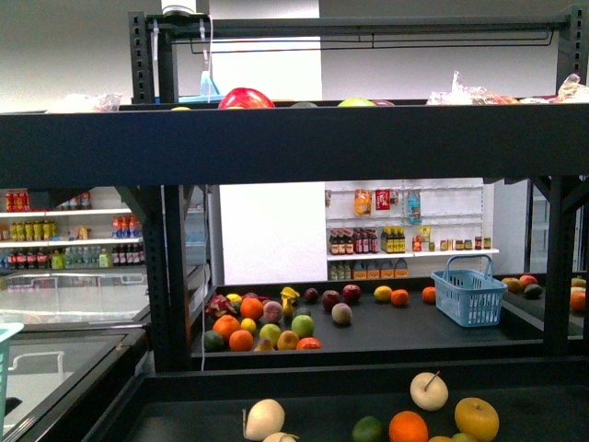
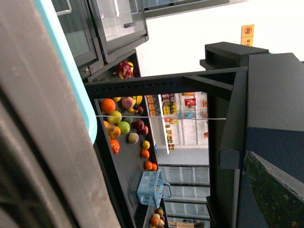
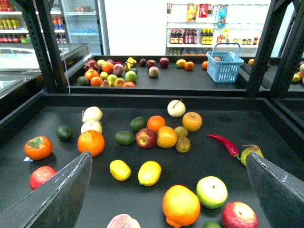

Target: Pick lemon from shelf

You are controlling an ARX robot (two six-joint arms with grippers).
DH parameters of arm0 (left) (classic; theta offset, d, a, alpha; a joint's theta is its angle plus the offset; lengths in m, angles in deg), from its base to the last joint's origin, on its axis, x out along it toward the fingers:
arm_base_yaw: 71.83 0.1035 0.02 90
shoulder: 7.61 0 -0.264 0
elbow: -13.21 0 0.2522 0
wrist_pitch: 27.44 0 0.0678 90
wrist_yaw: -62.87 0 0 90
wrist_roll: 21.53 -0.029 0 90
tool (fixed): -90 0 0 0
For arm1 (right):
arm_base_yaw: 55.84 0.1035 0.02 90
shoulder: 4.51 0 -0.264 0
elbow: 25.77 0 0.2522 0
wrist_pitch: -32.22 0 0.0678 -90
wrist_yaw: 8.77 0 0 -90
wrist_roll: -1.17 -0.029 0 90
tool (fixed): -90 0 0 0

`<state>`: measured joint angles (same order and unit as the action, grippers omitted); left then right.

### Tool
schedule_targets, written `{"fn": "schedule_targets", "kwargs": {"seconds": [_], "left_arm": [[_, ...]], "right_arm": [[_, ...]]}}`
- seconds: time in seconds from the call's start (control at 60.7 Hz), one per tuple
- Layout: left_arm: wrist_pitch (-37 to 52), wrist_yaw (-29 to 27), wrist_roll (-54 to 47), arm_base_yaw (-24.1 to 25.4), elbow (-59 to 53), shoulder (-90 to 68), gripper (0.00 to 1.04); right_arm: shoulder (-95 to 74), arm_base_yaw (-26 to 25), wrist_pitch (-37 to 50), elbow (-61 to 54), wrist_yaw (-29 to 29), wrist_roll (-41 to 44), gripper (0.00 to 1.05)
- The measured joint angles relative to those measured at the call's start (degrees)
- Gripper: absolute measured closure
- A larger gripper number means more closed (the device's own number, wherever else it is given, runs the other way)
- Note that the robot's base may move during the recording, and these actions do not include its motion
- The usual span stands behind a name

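Note:
Two yellow lemons lie side by side on the wide dark tier (image 3: 266, 128) of the black rack: the smaller lemon (image 3: 120, 169) and the larger lemon (image 3: 149, 173). My right gripper (image 3: 167, 157) is open above this tier, with one finger on each side of the view. The lemons lie between the fingers, nearer the one (image 3: 61, 194) beside the smaller lemon, and touch neither. My left gripper (image 2: 166, 156) is open and empty beside a rack upright (image 2: 228, 142), away from the fruit. The front view shows the rack's uprights (image 1: 170, 276) and front lip (image 1: 294, 138), but no gripper.
An orange (image 3: 181, 205), a green apple (image 3: 212, 191), a red apple (image 3: 239, 216) and a red chilli (image 3: 227, 144) lie close to the lemons. Several more fruits lie further back. A blue basket (image 3: 225, 66) stands on the far tier. A teal basket edge (image 1: 7, 336) is at left.

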<state>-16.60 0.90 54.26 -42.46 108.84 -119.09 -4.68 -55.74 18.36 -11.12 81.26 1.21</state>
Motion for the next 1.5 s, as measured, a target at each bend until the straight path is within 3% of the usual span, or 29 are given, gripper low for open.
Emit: {"fn": "schedule_targets", "kwargs": {"seconds": [0.198,0.247,0.412,0.461,0.577,0.659,0.791,1.038,1.219,1.499], "left_arm": [[-1.53,-1.11,-0.11,-0.37,2.67,-1.60,0.09],[-2.34,-1.38,-0.55,-0.37,2.99,-2.16,0.22],[-3.23,-1.81,-0.94,-0.17,3.02,-2.58,0.51],[-3.80,-2.14,-1.40,0.04,2.89,-2.58,0.65],[-6.08,-1.99,-2.34,0.15,1.99,-1.81,0.85],[-6.99,-1.01,-3.50,-0.13,0.26,-0.31,0.91],[-7.89,0.85,-11.15,-1.60,-3.02,4.68,0.94],[-7.69,7.76,-16.70,-7.30,-8.50,13.86,0.98],[-5.60,16.76,-19.21,-17.66,-14.53,19.47,0.99],[0.02,16.61,-17.46,-29.64,-16.33,17.53,0.99]], "right_arm": [[0.00,0.00,0.00,0.00,0.00,0.00,0.07],[0.00,0.00,0.00,0.00,0.00,-0.02,0.07],[0.00,0.00,0.00,0.00,0.00,0.00,0.07],[0.00,0.00,0.00,0.00,0.00,0.00,0.07],[0.00,0.00,0.00,0.00,0.00,0.00,0.07],[0.00,0.00,0.00,0.00,0.02,0.00,0.07],[0.00,0.00,0.00,0.00,0.00,0.00,0.07],[0.00,0.00,0.00,0.00,0.00,-0.02,0.07],[0.00,-0.02,0.00,0.00,0.00,0.00,0.07],[0.00,0.00,0.00,0.00,0.00,0.00,0.07]]}}
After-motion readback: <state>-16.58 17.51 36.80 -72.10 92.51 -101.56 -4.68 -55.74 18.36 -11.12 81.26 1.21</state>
